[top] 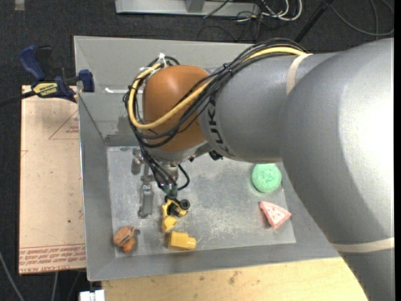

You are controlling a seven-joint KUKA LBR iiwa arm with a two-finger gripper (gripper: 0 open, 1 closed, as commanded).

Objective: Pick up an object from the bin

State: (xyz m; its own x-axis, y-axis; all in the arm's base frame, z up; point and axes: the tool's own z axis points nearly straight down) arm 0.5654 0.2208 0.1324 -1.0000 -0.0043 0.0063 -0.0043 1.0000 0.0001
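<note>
My gripper (pixel 145 207) hangs below the orange dome, low over the left part of the bin floor. Just to its right lies a yellow and black toy piece (pixel 170 217), with a yellow block (pixel 181 241) beside it near the front wall. A small orange-brown lump (pixel 126 237) sits in the front left corner, a little below and left of the gripper. Nothing shows in the gripper's hold.
A green ball (pixel 267 177) rests on the right side of the bin, and a pink wedge with spots (pixel 274 214) lies just in front of it. The big grey arm covers the bin's back right part.
</note>
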